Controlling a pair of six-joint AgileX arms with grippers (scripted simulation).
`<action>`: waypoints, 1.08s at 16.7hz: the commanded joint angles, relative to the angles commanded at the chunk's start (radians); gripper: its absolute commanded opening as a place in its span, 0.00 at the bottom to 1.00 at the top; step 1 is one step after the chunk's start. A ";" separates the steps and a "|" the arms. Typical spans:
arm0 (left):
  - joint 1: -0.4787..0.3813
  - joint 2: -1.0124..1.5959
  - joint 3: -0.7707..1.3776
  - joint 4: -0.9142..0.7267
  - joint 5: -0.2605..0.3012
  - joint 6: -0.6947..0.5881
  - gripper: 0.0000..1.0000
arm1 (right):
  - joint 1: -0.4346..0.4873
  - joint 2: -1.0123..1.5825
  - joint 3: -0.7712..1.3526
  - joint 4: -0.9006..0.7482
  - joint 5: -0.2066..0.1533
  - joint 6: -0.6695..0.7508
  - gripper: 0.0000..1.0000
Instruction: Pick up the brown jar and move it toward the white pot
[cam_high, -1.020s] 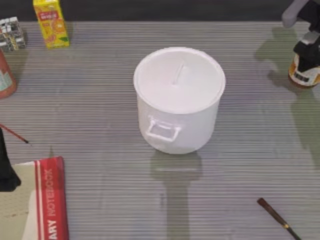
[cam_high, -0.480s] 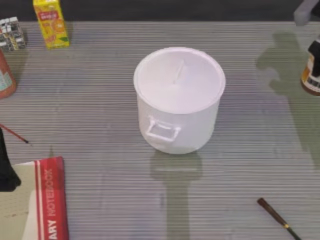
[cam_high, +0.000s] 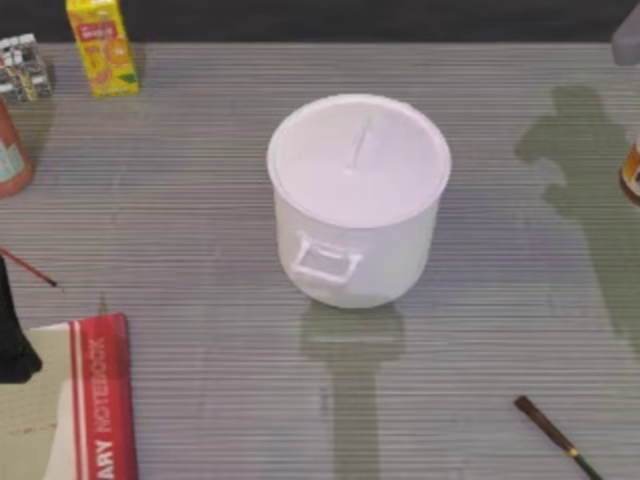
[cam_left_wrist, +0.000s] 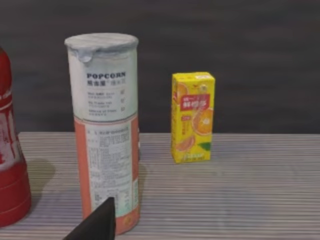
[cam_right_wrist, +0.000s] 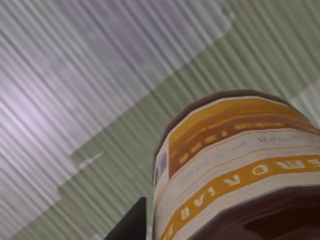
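**Jar at the far right edge, pot mid-table**

Jar (cam_high: 632, 172): one, brown, only a sliver of it in the top view at the right edge, level with the pot's lid and well apart from the pot. Right wrist view has it (cam_right_wrist: 240, 170) at the lower right: brown body, one orange-and-white label band, table slats behind and the jar's shadow on them. One dark finger (cam_right_wrist: 131, 222) of the right gripper shows just beside the jar; whether it presses the jar, I cannot tell, and the jaws' spread is not visible. A grey bit of the right arm (cam_high: 627, 40) sits in the top right corner.

Near edge, top view: one red notebook (cam_high: 100, 400) at the left corner, one brush (cam_high: 555, 435) at the right. One dark piece of the left arm (cam_high: 12, 335) at the left edge, parked; jaws cannot be told. One thin red stick (cam_high: 30, 268) just beyond it.

Middle: one white pot (cam_high: 355, 205), lid on, slim handle on top, one rectangular side handle facing the near edge.

Far left: one popcorn tube (cam_left_wrist: 105, 130), one yellow juice carton (cam_high: 101, 45), one metal cube (cam_high: 22, 66). Left wrist view adds one red bottle (cam_left_wrist: 10, 160) beside the tube.
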 joint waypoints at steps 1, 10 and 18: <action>0.000 0.000 0.000 0.000 0.000 0.000 1.00 | 0.000 -0.001 -0.002 0.001 0.000 0.000 0.00; 0.000 0.000 0.000 0.000 0.000 0.000 1.00 | 0.034 0.008 -0.012 0.030 0.017 0.162 0.00; 0.000 0.000 0.000 0.000 0.000 0.000 1.00 | 0.180 0.037 -0.090 0.129 0.069 0.805 0.00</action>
